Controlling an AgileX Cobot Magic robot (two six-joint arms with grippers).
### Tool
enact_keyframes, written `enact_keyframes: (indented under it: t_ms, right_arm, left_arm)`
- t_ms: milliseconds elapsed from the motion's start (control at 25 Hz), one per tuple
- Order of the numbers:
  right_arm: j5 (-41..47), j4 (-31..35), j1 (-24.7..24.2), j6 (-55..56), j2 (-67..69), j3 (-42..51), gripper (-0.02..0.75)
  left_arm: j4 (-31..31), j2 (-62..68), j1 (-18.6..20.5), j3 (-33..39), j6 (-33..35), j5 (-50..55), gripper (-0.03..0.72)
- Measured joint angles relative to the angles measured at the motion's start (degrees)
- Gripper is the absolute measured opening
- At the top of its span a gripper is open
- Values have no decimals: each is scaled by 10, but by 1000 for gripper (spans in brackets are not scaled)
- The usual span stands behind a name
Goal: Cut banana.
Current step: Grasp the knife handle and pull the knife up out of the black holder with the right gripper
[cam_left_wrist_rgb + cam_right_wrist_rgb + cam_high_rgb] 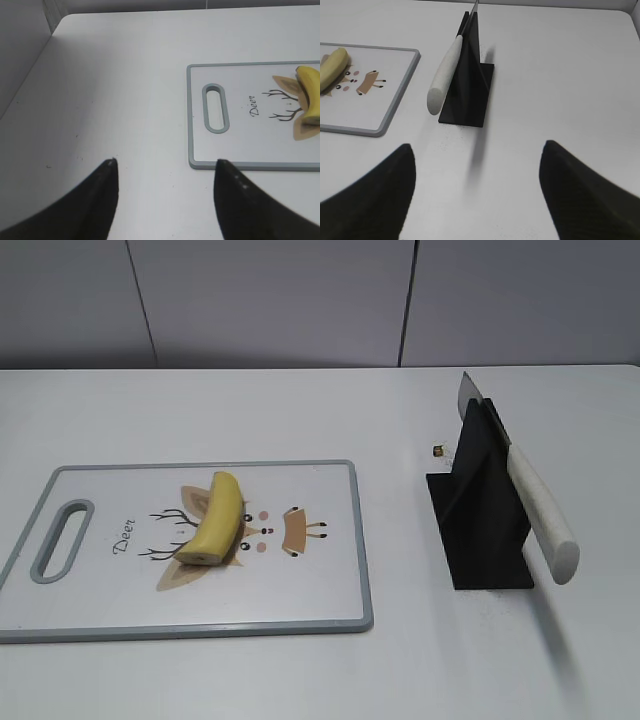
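A yellow banana piece (219,517) with a cut end lies on the white cutting board (310,580) with a grey rim and deer drawing. It also shows in the left wrist view (309,94) and the right wrist view (332,67). A knife with a white handle (541,512) rests slanted in a black stand (481,522), blade up; it also shows in the right wrist view (445,73). My left gripper (165,162) is open over bare table left of the board. My right gripper (477,147) is open over bare table in front of the stand. Neither gripper shows in the exterior view.
A tiny dark and yellow object (438,450) lies on the table behind the stand. The board has a slot handle (215,108) at its left end. A grey wall (300,300) runs behind the white table (300,410).
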Motion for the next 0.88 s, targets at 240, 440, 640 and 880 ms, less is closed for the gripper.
enact_keyframes:
  t_ms: [240,440,640,880]
  right_arm:
    - [0,0,0,-1,0,0,582]
    - [0,0,0,-1,0,0,582]
    - [0,0,0,-1,0,0,582]
    - [0,0,0,0,0,0,582]
  left_arm:
    - [0,0,0,0,0,0,588]
    - [0,0,0,0,0,0,588]
    - [0,0,0,0,0,0,588]
    - [0,0,0,0,0,0,588]
